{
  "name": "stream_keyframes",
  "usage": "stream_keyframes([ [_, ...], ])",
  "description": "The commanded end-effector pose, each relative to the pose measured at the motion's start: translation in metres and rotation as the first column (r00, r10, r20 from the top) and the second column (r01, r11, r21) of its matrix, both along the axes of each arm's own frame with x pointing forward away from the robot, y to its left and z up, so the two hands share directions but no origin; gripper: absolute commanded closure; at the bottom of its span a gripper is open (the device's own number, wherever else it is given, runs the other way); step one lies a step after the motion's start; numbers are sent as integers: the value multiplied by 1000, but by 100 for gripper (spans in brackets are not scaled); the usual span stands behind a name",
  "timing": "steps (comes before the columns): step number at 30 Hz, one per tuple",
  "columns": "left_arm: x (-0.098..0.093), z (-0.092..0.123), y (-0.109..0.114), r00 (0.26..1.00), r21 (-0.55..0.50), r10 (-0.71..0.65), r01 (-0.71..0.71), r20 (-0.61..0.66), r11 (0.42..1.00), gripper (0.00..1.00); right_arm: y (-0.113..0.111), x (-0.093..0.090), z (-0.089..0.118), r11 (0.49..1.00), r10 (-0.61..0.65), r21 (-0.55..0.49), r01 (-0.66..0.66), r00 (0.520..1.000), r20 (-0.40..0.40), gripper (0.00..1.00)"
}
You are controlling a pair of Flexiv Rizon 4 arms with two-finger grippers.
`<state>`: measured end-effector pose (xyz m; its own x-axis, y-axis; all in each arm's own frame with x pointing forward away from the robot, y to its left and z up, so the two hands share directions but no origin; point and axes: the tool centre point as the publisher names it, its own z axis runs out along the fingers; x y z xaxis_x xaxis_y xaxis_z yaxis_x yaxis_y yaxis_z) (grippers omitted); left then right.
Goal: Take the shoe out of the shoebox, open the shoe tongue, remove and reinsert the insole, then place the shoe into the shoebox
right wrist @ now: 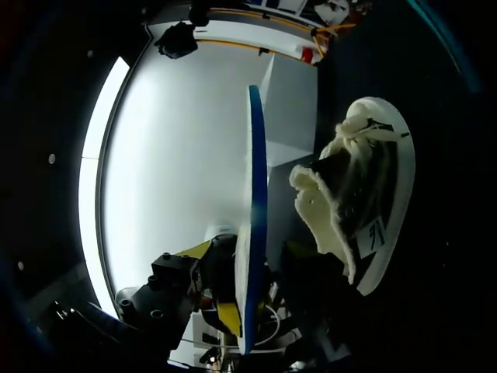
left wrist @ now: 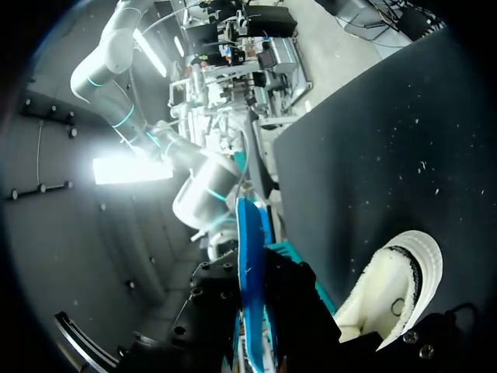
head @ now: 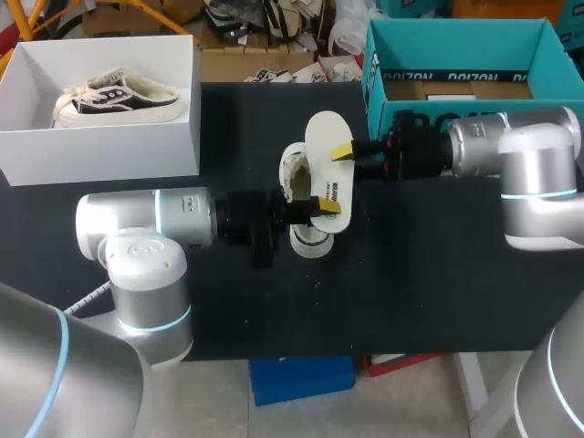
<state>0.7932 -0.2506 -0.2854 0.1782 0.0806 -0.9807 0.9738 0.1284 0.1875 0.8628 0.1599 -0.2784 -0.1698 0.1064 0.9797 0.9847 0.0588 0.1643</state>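
A cream fleece-lined shoe (head: 297,182) stands upright on the black table, mid-view. Its white insole (head: 327,146), blue underneath, is held above the shoe. My left gripper (head: 327,208) is shut on the insole's near end; in the left wrist view the insole (left wrist: 250,295) runs edge-on between its black fingers, with the shoe (left wrist: 396,287) beside them. My right gripper (head: 345,151) straddles the insole's far part. In the right wrist view the insole (right wrist: 255,233) stands edge-on between that gripper's fingers with gaps on both sides, the shoe (right wrist: 365,202) just beyond.
The white shoebox (head: 100,155) stands at the back left with a second shoe (head: 119,96) inside. A teal cardboard box (head: 456,46) stands at the back right, behind my right arm. Bare black table lies along the front.
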Motion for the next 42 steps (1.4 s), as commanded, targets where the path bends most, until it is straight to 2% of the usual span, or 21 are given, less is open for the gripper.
stream_keyframes([
  [1, -2, 0, -1, 1000, 1, 7, -7, 4, 1000, 100, 5, 4, -3, 1000, 9, -1, -9, 1000, -4, 50],
  [6, -2, 0, -1, 1000, 1, 7, -7, 4, 1000, 100, 6, 3, -3, 1000, 12, -1, -12, 1000, -6, 57],
  [7, -2, 0, -1, 1000, 1, 7, -7, 4, 1000, 100, 6, 3, -3, 1000, 12, -1, -12, 1000, -6, 73],
  [8, -2, 0, -1, 1000, 1, 7, -7, 4, 1000, 100, 6, 2, -4, 1000, 13, -7, -13, 1000, -8, 83],
  [9, -2, 0, -1, 1000, 1, 7, -7, 4, 1000, 100, 6, 2, -4, 1000, 17, -23, -17, 1000, -11, 100],
  [18, -2, 0, -1, 1000, 1, 7, -7, 4, 1000, 100, 6, 2, -5, 1000, 18, -23, -18, 1000, -13, 100],
  [19, -2, 2, -1, 1000, 35, 16, -16, 9, 999, 100, 6, 2, -5, 1000, 18, -23, -18, 1000, -13, 100],
  [20, -3, 7, 0, 1000, 49, 9, -10, 15, 999, 61, 6, 2, -5, 1000, 18, -23, -18, 1000, -13, 100],
  [21, -5, 11, 1, 1000, 75, 9, -10, 18, 997, 0, 6, 2, -5, 1000, 18, -23, -18, 1000, -13, 100],
  [24, -11, 25, 10, 999, 179, 14, -19, 28, 984, 0, 6, 2, -5, 1000, 18, -23, -18, 1000, -13, 100],
  [27, -19, 34, 23, 1000, 344, 25, -28, 15, 938, 0, 6, 2, -5, 1000, 18, -23, -18, 1000, -13, 100],
  [30, -27, 39, 41, 999, 539, 50, -40, -4, 842, 0, 6, 2, -5, 1000, 18, -23, -18, 1000, -13, 100],
  [32, -33, 43, 51, 997, 595, 77, -57, -9, 802, 0, 6, 2, -5, 1000, 18, -23, -18, 1000, -13, 100],
  [34, -39, 49, 61, 994, 677, 108, -85, 7, 731, 0, 6, 2, -5, 1000, 18, -23, -18, 1000, -13, 100],
  [40, -44, 66, 71, 988, 782, 144, -130, 51, 610, 0, 6, 2, -5, 1000, 18, -23, -18, 1000, -13, 100],
  [42, -41, 74, 70, 987, 785, 151, -141, 61, 603, 0, 6, 2, -5, 1000, 18, -23, -18, 1000, -13, 100],
])
